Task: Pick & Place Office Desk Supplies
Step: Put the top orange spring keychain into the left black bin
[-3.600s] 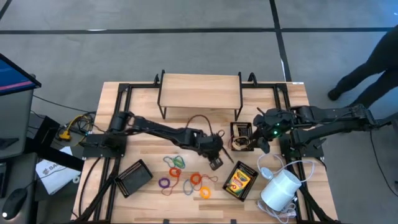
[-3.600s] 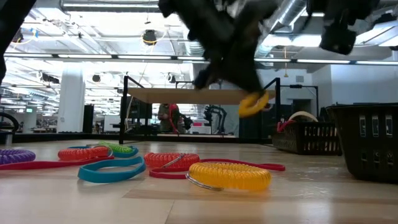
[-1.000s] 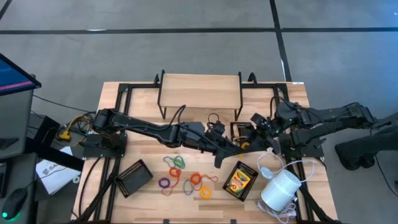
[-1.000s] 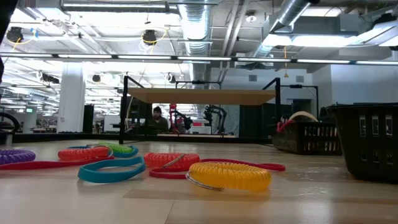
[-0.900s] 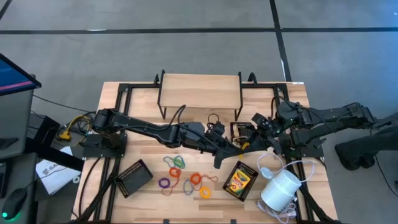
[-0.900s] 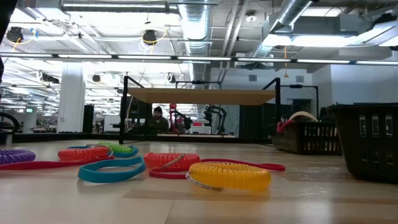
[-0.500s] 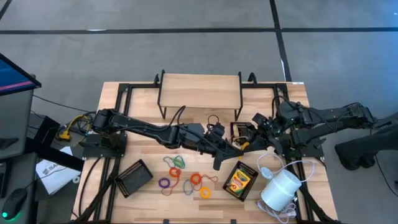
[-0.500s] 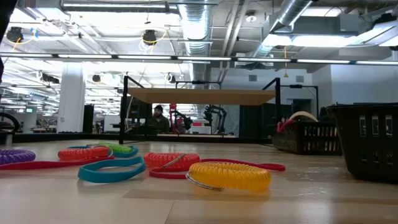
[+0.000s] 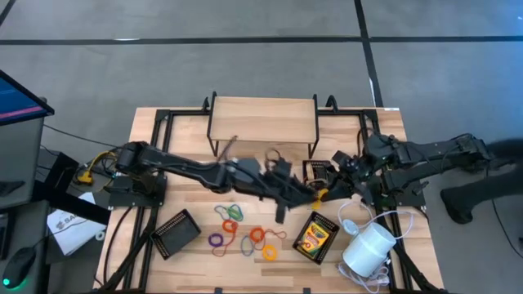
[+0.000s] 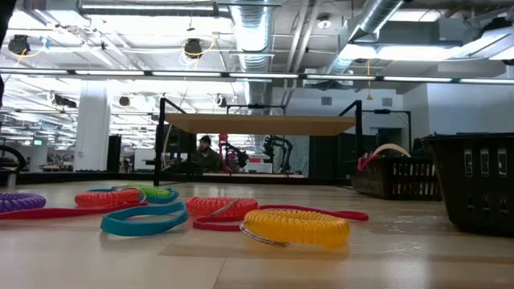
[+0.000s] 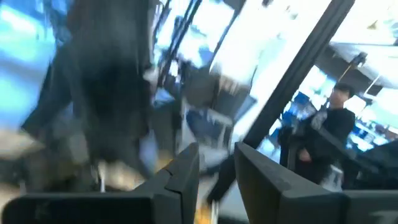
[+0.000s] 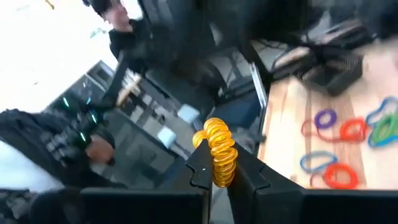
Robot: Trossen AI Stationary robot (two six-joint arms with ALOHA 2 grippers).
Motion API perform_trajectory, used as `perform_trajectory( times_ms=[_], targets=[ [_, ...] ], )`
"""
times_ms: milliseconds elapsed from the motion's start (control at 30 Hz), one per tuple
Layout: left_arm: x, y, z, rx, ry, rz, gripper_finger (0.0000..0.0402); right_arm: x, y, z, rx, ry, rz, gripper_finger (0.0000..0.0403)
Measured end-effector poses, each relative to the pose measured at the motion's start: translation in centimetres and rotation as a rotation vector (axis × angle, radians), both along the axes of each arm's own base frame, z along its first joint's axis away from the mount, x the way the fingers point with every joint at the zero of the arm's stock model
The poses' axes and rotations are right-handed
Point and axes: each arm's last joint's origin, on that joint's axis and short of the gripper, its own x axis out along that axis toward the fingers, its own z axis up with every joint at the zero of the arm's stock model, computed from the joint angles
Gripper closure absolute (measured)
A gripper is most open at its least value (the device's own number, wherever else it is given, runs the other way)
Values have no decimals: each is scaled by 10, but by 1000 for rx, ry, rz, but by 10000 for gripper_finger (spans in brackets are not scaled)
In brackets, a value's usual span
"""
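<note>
A yellow coiled loop (image 12: 217, 149) hangs in the air over the table's right half, with my right gripper (image 12: 217, 177) shut on it; the high view shows this loop (image 9: 320, 194) too. Just left of it my left gripper (image 11: 217, 174) is open and holds nothing; in the high view it (image 9: 301, 194) is blurred. Several coloured loops (image 9: 239, 230) lie flat on the table near its front. A crayon box (image 9: 315, 236) lies in a black tray right of them. My right gripper pinches the yellow coiled loop between its two fingers, on a stretch of its coil (image 12: 221, 167). The fingers come about level from the table's right side. The loop stands up past the fingertips, lifted clear of the table.
A wooden shelf (image 9: 263, 121) stands at the back. A black basket (image 9: 317, 175) sits under the two grippers, a black mesh tray (image 9: 176, 232) at the front left, a white cylinder (image 9: 369, 247) with a cord at the front right. Another yellow coil (image 10: 295, 225) lies on the table.
My left arm has risen and moved a little to the right, toward my right gripper. The yellow loop is now at my right gripper, which has risen too.
</note>
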Motion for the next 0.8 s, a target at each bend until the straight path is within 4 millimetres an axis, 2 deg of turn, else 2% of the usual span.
perform_trajectory(
  times_ms=[100,167,400,500,633,800],
  targets=[
    [-21,3,30,59,-68,12,300,3,1,-4,-20,18,4,384],
    [-36,4,40,102,-30,33,301,9,1,-6,-23,27,-1,384],
    [-101,2,74,158,116,197,318,52,8,-29,-54,52,49,384],
    [-123,-8,77,155,184,241,326,79,12,-33,-95,64,105,384],
    [-156,-22,75,77,312,295,340,116,17,-25,-144,14,192,384],
    [-181,-40,45,-52,576,365,358,154,20,-18,-198,-4,275,386]
  ],
)
